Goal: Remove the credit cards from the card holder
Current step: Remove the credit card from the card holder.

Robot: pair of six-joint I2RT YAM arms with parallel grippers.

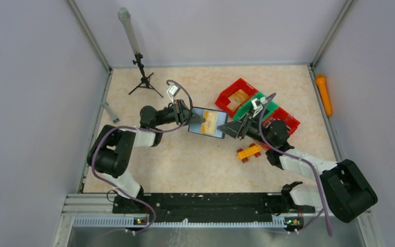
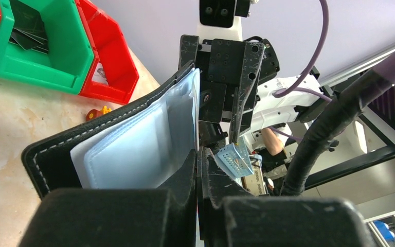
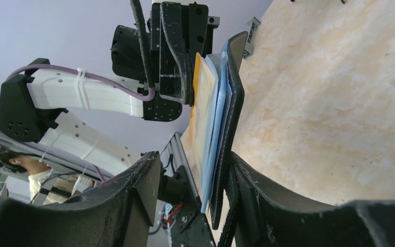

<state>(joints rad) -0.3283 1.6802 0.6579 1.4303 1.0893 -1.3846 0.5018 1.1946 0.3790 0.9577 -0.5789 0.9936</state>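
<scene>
Top external view: our left gripper (image 1: 192, 117) pinches one edge of the card holder (image 1: 198, 123), which sits between both grippers. Our right gripper (image 1: 227, 127) has its fingers apart round the other edge. We should squeeze only the orange card (image 1: 211, 122), then pull straight out.

I see the card holder (image 1: 197, 127) spread open near the counter's centre, a shade toward twelve o'clock. It has a black cover with pale stitching and light blue sleeves (image 2: 133, 149) fanned inside. An orange card (image 1: 211, 121) shows in the upturned sleeve, toward three o'clock.
</scene>
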